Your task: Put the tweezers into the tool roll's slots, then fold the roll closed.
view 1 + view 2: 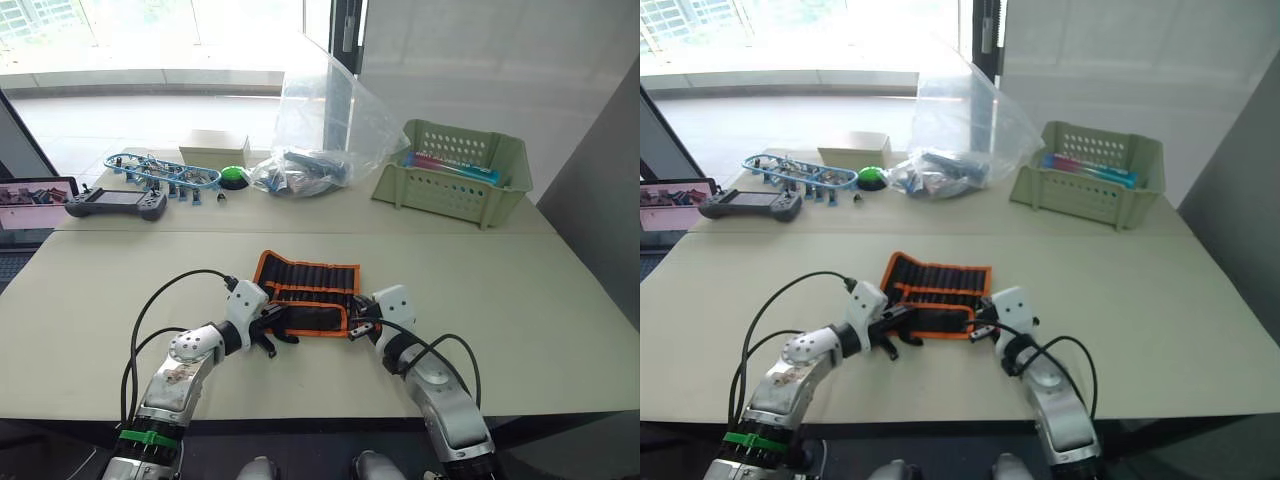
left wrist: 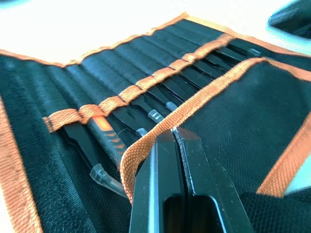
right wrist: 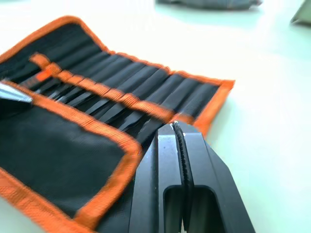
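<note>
I have the tool roll (image 1: pixel 308 292) lying open on the bench (image 1: pixel 520 300) directly between my two grippers, its orange-edged lower flap folded up over the bottom part of the inner face. My left gripper (image 2: pixel 171 133) sits at the roll's left near corner with its fingers pressed together, and from the left wrist view the tips meet right on the orange trim of that folded flap; I think they are pinching the edge, though the fabric between the tips is hard to make out. My right gripper (image 3: pixel 174 127) is at the roll's right near corner, fingers likewise closed, tips touching or just over the flap's orange border.

Just beyond the left gripper's tips, the tweezers (image 2: pixel 146 104) are already seated in the slots (image 2: pixel 160 75), lying side by side under the orange band that runs across the row, with some clear-capped tips poking out near the flap edge. One tool nearest that gripper has an orange-marked shaft.

Well beyond both grippers, at the far side of the bench, I see a clear plastic bag (image 1: pixel 325 125) ahead, a green perforated basket (image 1: pixel 452 172) out past the right gripper, and a handheld controller (image 1: pixel 116 204) out past the left one.
</note>
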